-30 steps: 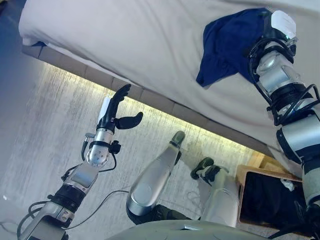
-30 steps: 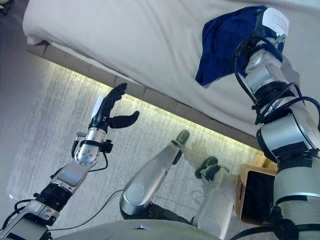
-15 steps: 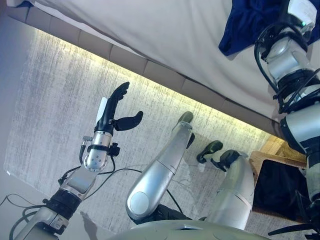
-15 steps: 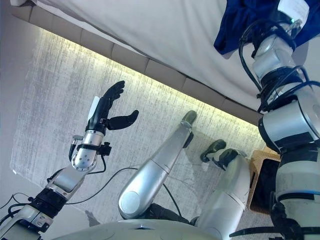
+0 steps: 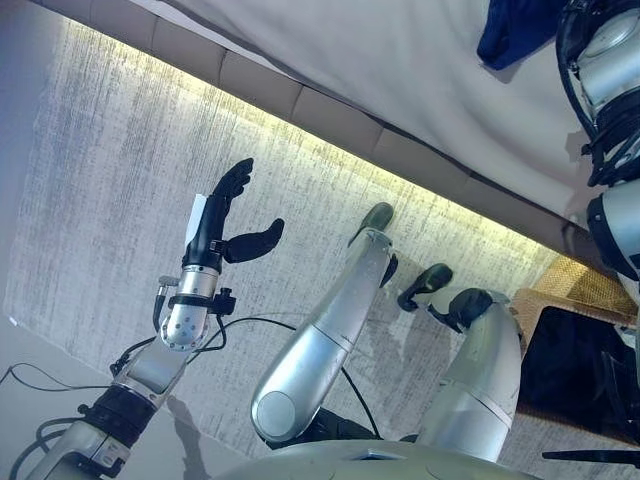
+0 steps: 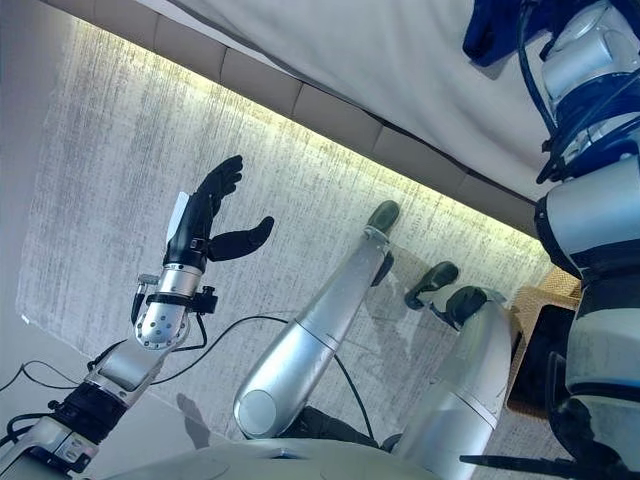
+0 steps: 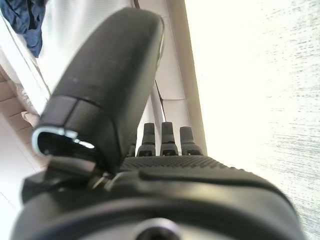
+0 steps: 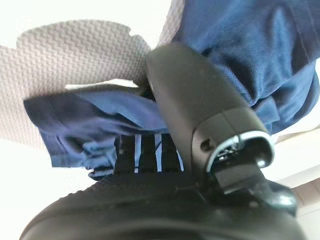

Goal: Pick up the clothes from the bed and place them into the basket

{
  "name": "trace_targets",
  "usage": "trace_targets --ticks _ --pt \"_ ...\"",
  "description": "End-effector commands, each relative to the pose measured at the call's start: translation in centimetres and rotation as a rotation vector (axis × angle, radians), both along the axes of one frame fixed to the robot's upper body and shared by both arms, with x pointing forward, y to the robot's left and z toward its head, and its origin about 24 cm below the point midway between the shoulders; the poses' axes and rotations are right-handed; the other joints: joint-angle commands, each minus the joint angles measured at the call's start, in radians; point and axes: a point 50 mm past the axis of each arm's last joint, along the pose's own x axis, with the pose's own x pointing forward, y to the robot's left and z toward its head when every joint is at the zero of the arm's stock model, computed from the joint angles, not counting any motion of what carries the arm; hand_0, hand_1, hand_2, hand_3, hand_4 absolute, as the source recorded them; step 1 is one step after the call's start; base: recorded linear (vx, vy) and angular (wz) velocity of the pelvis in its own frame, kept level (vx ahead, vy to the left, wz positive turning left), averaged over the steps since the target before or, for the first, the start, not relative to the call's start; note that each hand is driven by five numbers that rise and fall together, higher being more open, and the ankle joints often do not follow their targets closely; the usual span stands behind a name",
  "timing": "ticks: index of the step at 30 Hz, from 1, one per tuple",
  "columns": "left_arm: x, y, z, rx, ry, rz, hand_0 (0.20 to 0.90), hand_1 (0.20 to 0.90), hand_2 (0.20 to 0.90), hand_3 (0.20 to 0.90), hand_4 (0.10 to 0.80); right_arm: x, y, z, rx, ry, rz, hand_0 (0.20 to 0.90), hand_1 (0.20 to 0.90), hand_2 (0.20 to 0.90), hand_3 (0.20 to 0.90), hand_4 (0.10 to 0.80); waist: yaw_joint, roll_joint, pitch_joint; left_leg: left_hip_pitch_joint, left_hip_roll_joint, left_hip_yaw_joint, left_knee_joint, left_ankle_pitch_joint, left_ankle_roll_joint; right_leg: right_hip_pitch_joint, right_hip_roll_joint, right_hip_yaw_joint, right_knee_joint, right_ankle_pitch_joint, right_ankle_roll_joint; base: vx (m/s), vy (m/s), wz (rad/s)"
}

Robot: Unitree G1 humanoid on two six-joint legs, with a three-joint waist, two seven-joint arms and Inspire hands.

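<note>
A dark blue garment (image 5: 510, 30) lies on the white bed (image 5: 400, 70) at the far right. In the right wrist view my right hand (image 8: 200, 100) has its thumb pressed onto the bunched blue garment (image 8: 250, 40), with its fingers under a fold of it. My left hand (image 5: 225, 225) is open and empty, held upright over the floor in front of the bed; it also shows in the left wrist view (image 7: 110, 80). The wicker basket (image 5: 570, 285) stands on the floor at the lower right, below my right arm, with dark clothes (image 5: 590, 370) inside.
The bed's padded base (image 5: 300, 105) runs diagonally across the view with a lit strip beneath it. A pale grey rug (image 5: 110, 170) covers the floor in front of the bed.
The whole picture has shifted, so the camera has moved: the bed now sits higher and the floor takes more room. The right hand stays on the blue garment. The left hand stays open.
</note>
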Motion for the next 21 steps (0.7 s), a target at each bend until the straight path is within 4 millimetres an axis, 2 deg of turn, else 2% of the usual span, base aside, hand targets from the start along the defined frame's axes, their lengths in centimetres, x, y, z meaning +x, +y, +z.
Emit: trace_targets --ticks 1,7,10,18,21 --pt "-0.7 0.9 3.5 -0.076 -0.209 0.023 0.9 0.9 0.9 0.9 0.8 -0.8 0.1 2.3 -0.126 -0.044 -0.012 0.3 0.3 0.3 0.2 0.1 0.018 0.041 -0.042 0.046 -0.02 0.115 0.18 -0.164 0.148 0.054 0.071 -0.043 0.048 0.025 -0.028 0.035 0.018 -0.18" --pt "-0.8 1.2 3.3 -0.046 -0.189 0.044 0.9 0.9 0.9 0.9 0.8 -0.2 0.5 1.2 -0.147 -0.011 0.022 0.3 0.3 0.3 0.2 0.1 0.011 0.017 -0.042 0.211 0.013 0.107 0.073 -0.154 0.136 0.197 0.073 -0.048 -0.059 0.064 -0.011 0.084 -0.004 -0.04" --pt "-0.4 1.6 3.2 -0.026 -0.174 0.062 0.9 0.9 0.9 0.9 0.8 0.1 0.6 0.6 -0.134 -0.014 0.043 0.3 0.3 0.3 0.2 0.1 -0.001 0.001 -0.042 0.343 0.035 0.114 -0.041 -0.129 0.127 0.321 0.073 -0.052 -0.15 0.099 0.006 0.102 -0.042 -0.03" --pt "0.5 1.5 3.4 0.009 -0.145 0.045 0.9 0.9 0.9 0.9 0.8 -0.2 -0.4 0.2 -0.093 -0.041 0.055 0.3 0.3 0.3 0.2 0.1 -0.032 -0.016 -0.044 0.621 0.059 0.12 -0.292 -0.065 0.108 0.58 0.054 -0.062 -0.358 0.166 0.041 0.039 -0.044 -0.1" --pt "0.8 1.4 3.2 0.02 -0.118 0.057 0.9 0.9 0.9 0.9 0.8 -0.1 -0.6 -0.3 -0.096 -0.037 0.068 0.3 0.3 0.3 0.2 0.1 -0.047 -0.028 -0.076 0.71 0.077 0.115 -0.394 -0.04 0.105 0.659 0.059 -0.064 -0.456 0.197 0.055 0.014 -0.013 -0.18"
